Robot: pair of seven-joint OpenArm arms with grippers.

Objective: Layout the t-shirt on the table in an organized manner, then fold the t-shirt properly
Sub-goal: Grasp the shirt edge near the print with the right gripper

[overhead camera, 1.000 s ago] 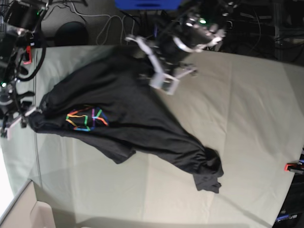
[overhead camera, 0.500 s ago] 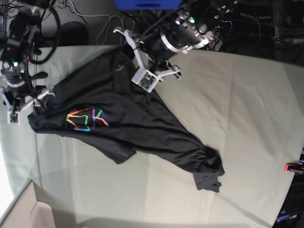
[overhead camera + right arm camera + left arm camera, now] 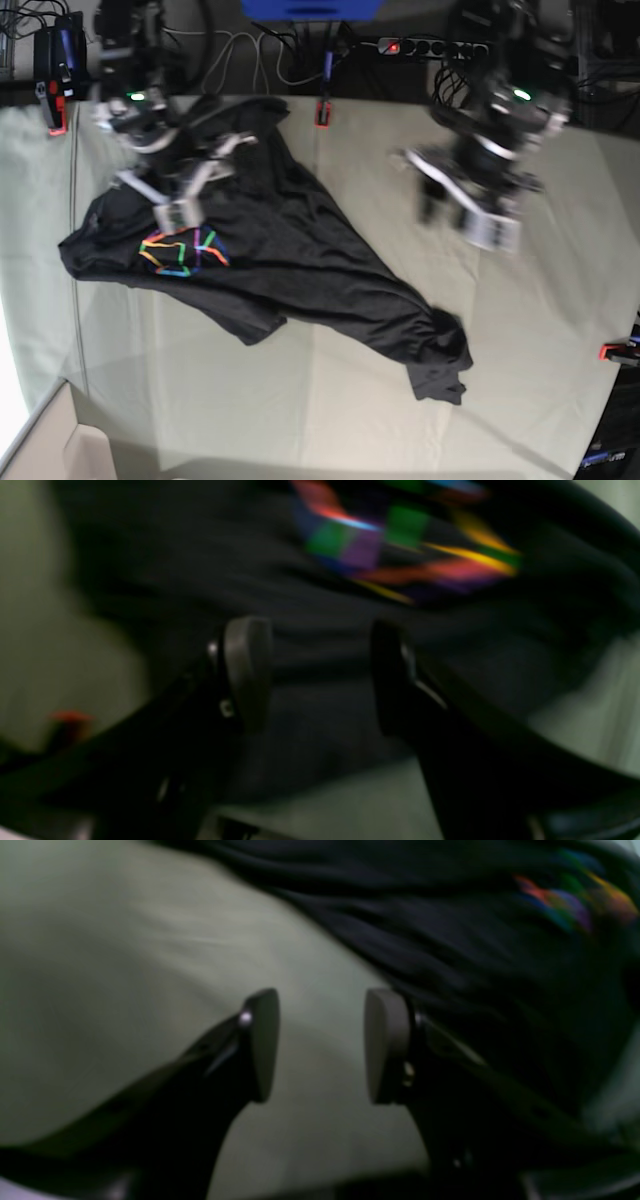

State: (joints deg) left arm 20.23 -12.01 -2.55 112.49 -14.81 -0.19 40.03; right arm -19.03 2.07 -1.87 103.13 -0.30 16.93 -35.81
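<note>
A wide table (image 3: 540,330) covered in creased pale green cloth carries a black t-shirt (image 3: 300,260), spread crumpled across its left half, with one end bunched near the middle front.

This looks like a robotics lab. A wide table (image 3: 560,330) draped in pale greenish cloth is pinned by red-orange clamps (image 3: 612,351); behind it cables (image 3: 235,52) trail over a dark floor near a power strip (image 3: 425,46) with a lit switch, and a blue bin (image 3: 310,8), possibly a crate, sits at the back.
</note>
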